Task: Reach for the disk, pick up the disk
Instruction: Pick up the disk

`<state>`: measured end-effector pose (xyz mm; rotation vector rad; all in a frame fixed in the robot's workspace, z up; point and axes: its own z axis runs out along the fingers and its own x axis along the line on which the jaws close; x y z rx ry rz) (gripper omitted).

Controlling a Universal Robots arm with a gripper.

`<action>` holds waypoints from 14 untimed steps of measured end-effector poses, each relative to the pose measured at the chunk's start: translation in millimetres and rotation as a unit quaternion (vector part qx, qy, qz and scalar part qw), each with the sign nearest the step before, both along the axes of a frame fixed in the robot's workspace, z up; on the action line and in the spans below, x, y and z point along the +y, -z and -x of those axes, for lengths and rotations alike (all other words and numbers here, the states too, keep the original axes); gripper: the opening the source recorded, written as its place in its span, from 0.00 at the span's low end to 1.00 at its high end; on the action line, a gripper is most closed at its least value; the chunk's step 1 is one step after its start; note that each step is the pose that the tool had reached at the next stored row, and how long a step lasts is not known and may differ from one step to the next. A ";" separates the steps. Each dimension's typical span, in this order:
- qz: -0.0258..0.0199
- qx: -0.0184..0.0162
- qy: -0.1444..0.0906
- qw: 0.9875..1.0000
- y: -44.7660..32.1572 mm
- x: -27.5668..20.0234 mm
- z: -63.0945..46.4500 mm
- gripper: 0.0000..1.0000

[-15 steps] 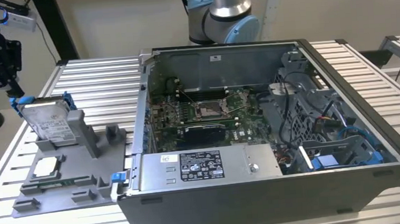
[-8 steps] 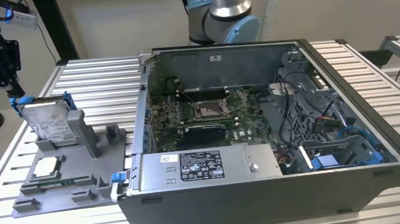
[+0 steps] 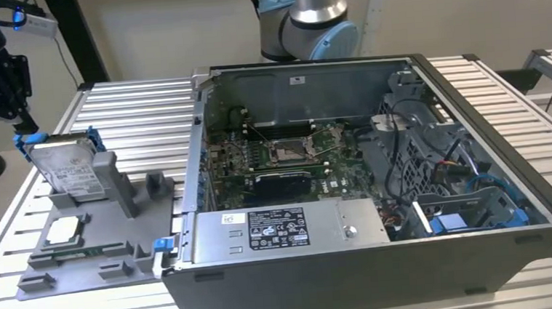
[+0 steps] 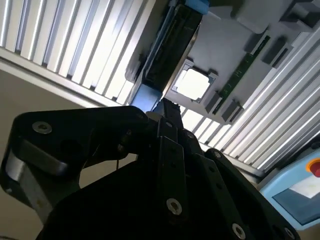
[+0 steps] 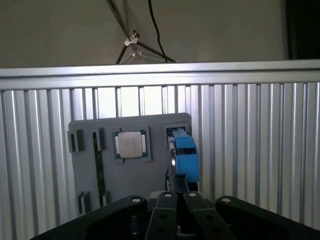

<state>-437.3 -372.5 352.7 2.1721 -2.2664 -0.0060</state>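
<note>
The disk (image 3: pixel 71 171), silver metal with a white label and a blue bracket (image 5: pixel 185 156) along its edges, is standing tilted on edge in a slot at one end of the grey holder (image 3: pixel 88 248), leaning against an upright post (image 3: pixel 108 173); the gripper (image 3: pixel 26 130) is just above its upper bracket corner, fingers drawn close; a square chip (image 5: pixel 131 144) is lying in the holder beside the disk; slatted table (image 3: pixel 137 113) is lying open behind the holder; the computer case (image 3: pixel 381 264) is crowding the holder's other side
</note>
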 end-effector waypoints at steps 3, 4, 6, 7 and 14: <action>0.000 0.000 -0.002 1.000 0.0 0.0 0.0 0.00; 0.000 0.000 -0.002 1.000 0.0 0.0 0.0 1.00; 0.000 0.000 -0.003 1.000 0.0 0.0 -0.1 1.00; 0.000 0.000 -0.003 1.000 0.0 0.0 -0.1 1.00; 0.000 0.000 -0.007 1.000 0.0 0.0 -0.1 1.00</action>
